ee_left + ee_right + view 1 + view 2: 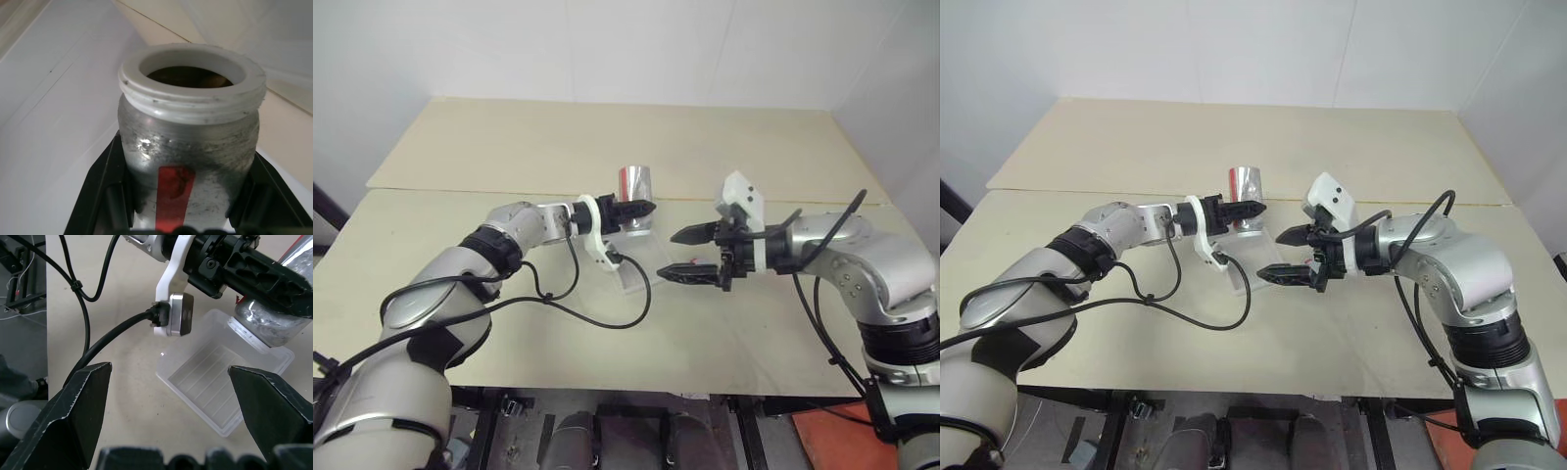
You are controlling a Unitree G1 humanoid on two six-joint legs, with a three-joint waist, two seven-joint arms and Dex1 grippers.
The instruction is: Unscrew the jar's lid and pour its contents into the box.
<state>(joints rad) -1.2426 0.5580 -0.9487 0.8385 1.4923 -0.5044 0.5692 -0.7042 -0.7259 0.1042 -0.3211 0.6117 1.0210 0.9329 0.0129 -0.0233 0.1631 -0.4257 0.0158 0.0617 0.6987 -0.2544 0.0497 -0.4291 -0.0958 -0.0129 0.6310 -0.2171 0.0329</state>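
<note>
The jar (pixel 188 161), uncapped with brown contents (pixel 188 77) dark inside its white mouth, sits clamped between my left gripper (pixel 641 209) fingers, tilted over the translucent box (pixel 222 384) on the table (pixel 509 147), while my right gripper (pixel 690 253) hangs spread wide and empty nearby.

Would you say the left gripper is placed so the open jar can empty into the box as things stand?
Probably yes. The left gripper is shut on the jar, whose open mouth hangs tilted over the box with nothing between them. The right gripper stands open, off to the side.
</note>
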